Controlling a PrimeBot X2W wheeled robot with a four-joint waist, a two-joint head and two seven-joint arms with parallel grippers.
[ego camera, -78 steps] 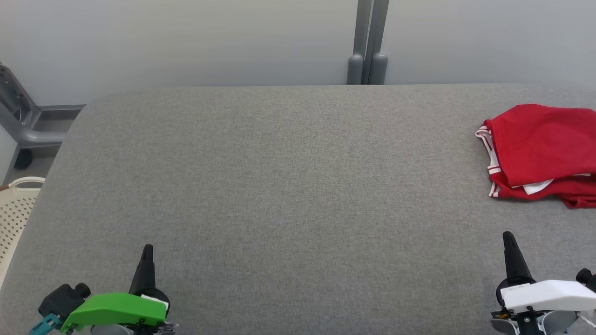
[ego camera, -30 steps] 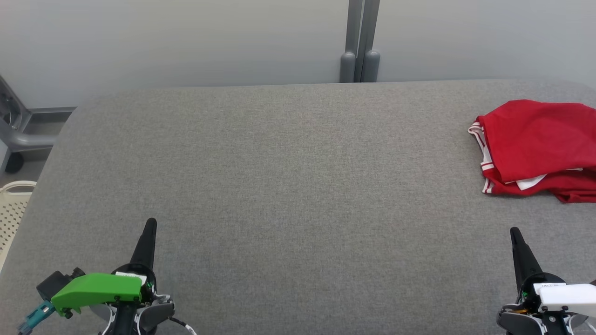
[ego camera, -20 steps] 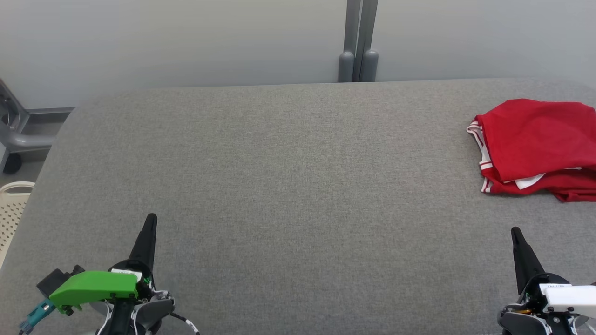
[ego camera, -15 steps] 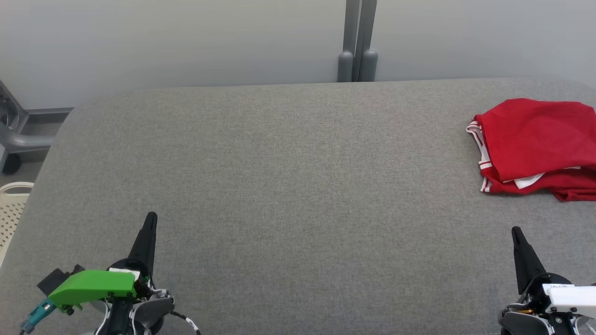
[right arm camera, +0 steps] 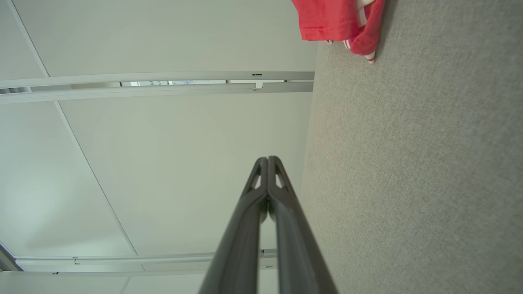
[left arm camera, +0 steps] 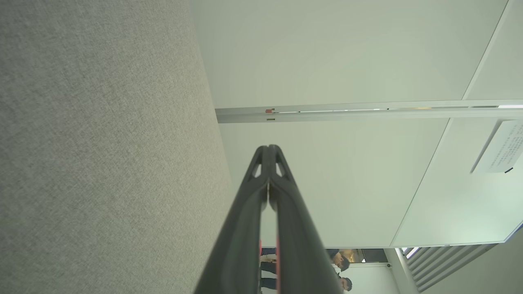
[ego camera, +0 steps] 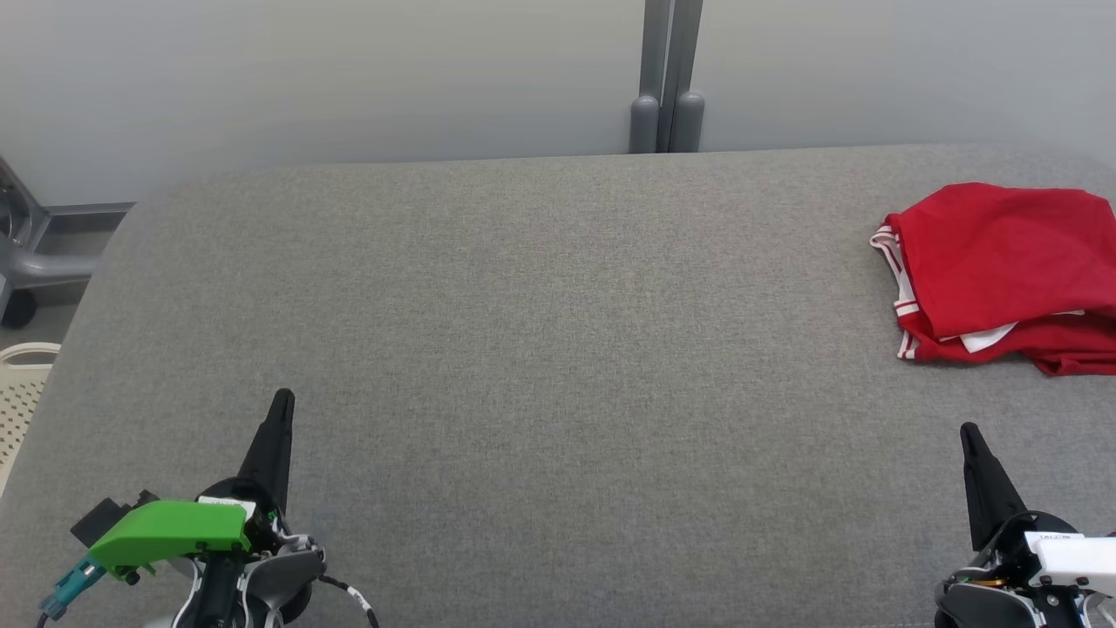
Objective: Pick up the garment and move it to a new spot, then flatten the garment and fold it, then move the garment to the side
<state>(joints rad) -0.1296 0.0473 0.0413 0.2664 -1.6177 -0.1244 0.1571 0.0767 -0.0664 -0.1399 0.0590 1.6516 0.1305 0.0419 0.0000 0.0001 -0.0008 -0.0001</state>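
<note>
Red garment (ego camera: 998, 270) at the right edge of the frame, on the grey table (ego camera: 523, 331).
It lies above the right gripper (ego camera: 968, 432), well apart from it. The left gripper (ego camera: 282, 398) sits at lower left. Both have their fingers pressed together, holding nothing.

PrimeBot X2W close-up: left gripper (ego camera: 281, 408) has long dark tapered fingers (left arm camera: 245, 228) w/ slotted tips, green wrist cover (ego camera: 170, 532), small white label (ego camera: 225, 503), teal connector (ego camera: 70, 588) & black-white striped cable (ego camera: 350, 598); right gripper (ego camera: 968, 436) has white cover (ego camera: 1074, 553).
</note>
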